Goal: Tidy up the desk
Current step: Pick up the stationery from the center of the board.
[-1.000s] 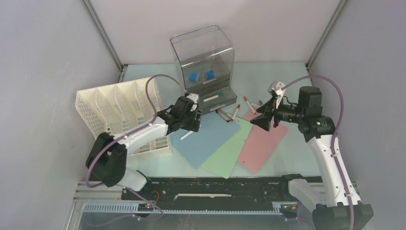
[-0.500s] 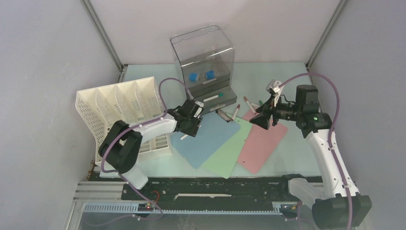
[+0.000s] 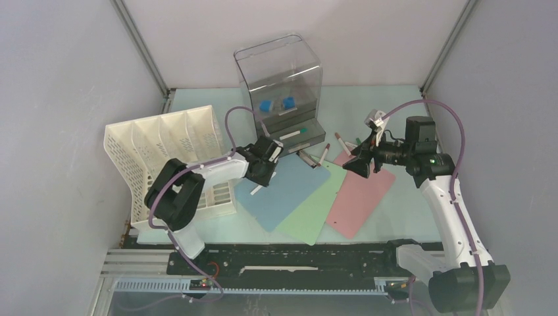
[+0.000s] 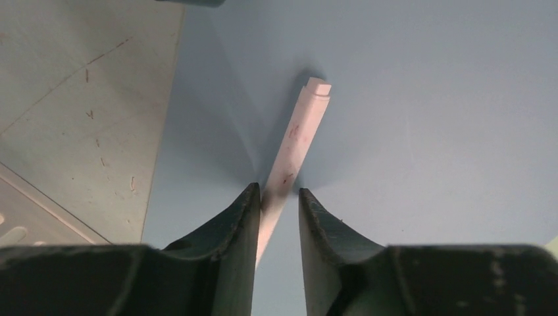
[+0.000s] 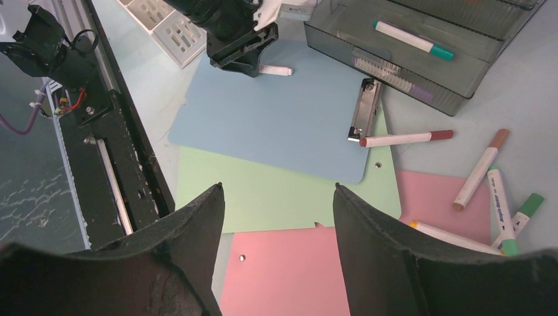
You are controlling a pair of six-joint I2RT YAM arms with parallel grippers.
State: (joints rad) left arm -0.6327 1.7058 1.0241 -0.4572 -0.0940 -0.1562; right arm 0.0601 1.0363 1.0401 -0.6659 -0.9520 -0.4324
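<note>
Left gripper [image 4: 278, 197] low over the blue board [image 4: 428, 131], jaws narrow either side of a white marker [image 4: 299, 131], gripping or not I cannot tell, right gripper [image 5: 276, 197] over at three o'clock, jaws wide apart above the pink board [image 5: 289, 276], counter [image 3: 381, 99] spread beneath it all

Lower end of the white marker [image 4: 294, 148] concealed between the fingers [image 4: 230, 243] of the left end effector [image 4: 278, 194]; clear drawer box [image 5: 454, 79] cut off by the right wrist view's top edge.
</note>
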